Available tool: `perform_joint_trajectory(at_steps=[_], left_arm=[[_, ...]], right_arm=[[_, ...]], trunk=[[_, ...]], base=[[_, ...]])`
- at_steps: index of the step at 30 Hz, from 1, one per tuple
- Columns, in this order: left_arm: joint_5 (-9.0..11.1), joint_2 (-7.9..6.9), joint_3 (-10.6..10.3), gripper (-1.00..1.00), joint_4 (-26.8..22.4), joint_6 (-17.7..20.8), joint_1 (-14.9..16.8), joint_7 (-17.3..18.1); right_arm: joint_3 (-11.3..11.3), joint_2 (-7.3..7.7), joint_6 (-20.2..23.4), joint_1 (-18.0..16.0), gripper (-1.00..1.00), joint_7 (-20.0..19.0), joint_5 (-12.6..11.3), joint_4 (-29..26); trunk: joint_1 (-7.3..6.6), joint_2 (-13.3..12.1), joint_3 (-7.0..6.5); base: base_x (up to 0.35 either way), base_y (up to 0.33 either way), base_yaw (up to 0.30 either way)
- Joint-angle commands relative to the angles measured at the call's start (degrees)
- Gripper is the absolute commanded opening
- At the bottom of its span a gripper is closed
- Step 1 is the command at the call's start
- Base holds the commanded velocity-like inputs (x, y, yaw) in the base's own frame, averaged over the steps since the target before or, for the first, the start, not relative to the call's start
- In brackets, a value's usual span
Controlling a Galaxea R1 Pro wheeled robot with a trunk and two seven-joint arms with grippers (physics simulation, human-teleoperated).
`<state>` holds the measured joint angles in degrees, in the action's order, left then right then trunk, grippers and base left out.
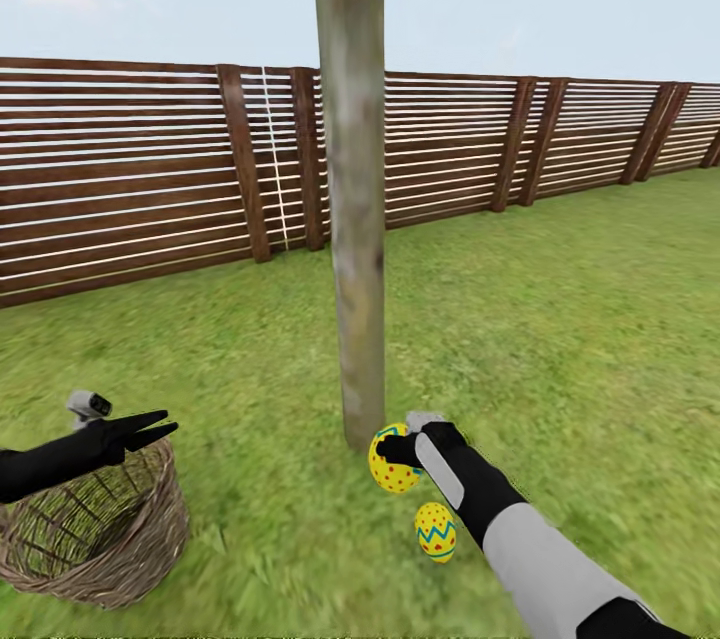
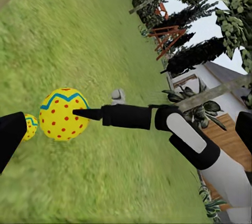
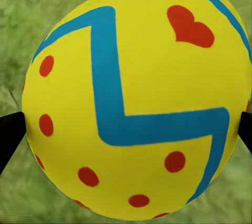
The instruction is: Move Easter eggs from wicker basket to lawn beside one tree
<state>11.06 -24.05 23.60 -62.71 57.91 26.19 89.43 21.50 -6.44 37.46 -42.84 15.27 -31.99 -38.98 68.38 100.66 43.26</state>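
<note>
My right gripper [image 1: 392, 453] is shut on a yellow Easter egg [image 1: 394, 471] with red dots and a blue zigzag, held low at the foot of the tree [image 1: 350, 219]. In the right wrist view this egg [image 3: 134, 98] sits between the two black fingertips [image 3: 9, 135]. A second egg [image 1: 436, 531] lies on the lawn [image 1: 560, 339] just nearer to me. The left wrist view shows the held egg [image 2: 64, 113] and the lying egg [image 2: 30, 127]. The wicker basket [image 1: 150, 539] stands at lower left. My left gripper [image 1: 168, 425] hovers open over its rim, holding nothing.
A dark brown slatted fence [image 1: 130, 179] runs behind the tree across the garden. Open grass stretches to the right of the trunk. The left wrist view shows dark shrubs [image 2: 194, 56] and a house wall [image 2: 226, 92] beyond the lawn.
</note>
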Motion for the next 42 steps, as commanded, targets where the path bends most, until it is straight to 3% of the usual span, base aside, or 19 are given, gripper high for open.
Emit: perform_joint_trajectory(at_steps=[1, 10, 15, 20, 21, 24, 26, 33, 42], left_arm=[[0.0, 0.11, 0.0, 1.0, 0.0, 0.7, 0.0, 0.3], [0.2, 0.31, 0.2, 1.0, 0.0, 1.3, 0.0, 0.5], [0.3, 0.2, 0.2, 1.0, 0.0, 1.2, 0.0, 0.5], [0.3, 0.11, 0.2, 1.0, 0.0, 1.2, 0.0, 0.5], [0.3, 0.12, 0.2, 1.0, 0.0, 1.2, 0.0, 0.5], [0.4, 0.14, 0.1, 1.0, 0.0, 1.0, 0.0, 0.5], [0.4, 0.16, 0.1, 1.0, 0.0, 0.9, 0.0, 0.5], [0.3, 0.31, 0.1, 1.0, 0.0, 0.6, 0.0, 0.6], [0.3, 0.34, 0.1, 1.0, 0.0, 0.6, 0.0, 0.6]], right_arm=[[0.9, -0.19, 0.1, 0.0, -1.0, 0.6, -0.5, -0.1], [1.9, -1.83, -0.2, 0.0, -1.0, 0.7, -0.5, 0.5], [1.8, -3.29, -0.6, 0.0, -1.0, 0.7, -0.3, 6.2], [2.0, -3.56, -2.7, 0.0, -1.0, 0.7, -0.2, 8.8], [2.8, -3.56, -2.9, 0.0, -1.0, 0.7, -0.2, 9.1], [8.7, -3.56, -4.3, 0.0, -1.0, 0.8, -0.2, 9.4], [10.6, -3.56, -4.7, 0.0, -1.0, 0.8, -0.3, 9.4], [13.3, -3.56, -7.1, 0.0, -1.0, 0.8, -0.3, 9.4], [13.7, -3.56, -7.2, 0.0, -1.0, 0.8, -0.2, 9.4]], trunk=[[0.22, 0.4, 0.33], [1.98, 3.7, 2.62], [3.07, 5.7, 3.99], [4.17, 7.7, 5.35], [4.39, 8.1, 5.63], [5.05, 9.3, 6.45], [5.49, 10.1, 7.0], [7.03, 12.9, 8.91], [9.0, 16.5, 11.37]], base=[[0.0, 0.0, 0.0], [0.0, 0.0, 0.0], [0.0, 0.0, 0.0], [0.0, 0.0, 0.0], [0.0, 0.0, 0.0], [0.0, 0.0, 0.0], [0.0, 0.0, 0.0], [0.0, 0.0, 0.0], [0.0, 0.0, 0.0]])
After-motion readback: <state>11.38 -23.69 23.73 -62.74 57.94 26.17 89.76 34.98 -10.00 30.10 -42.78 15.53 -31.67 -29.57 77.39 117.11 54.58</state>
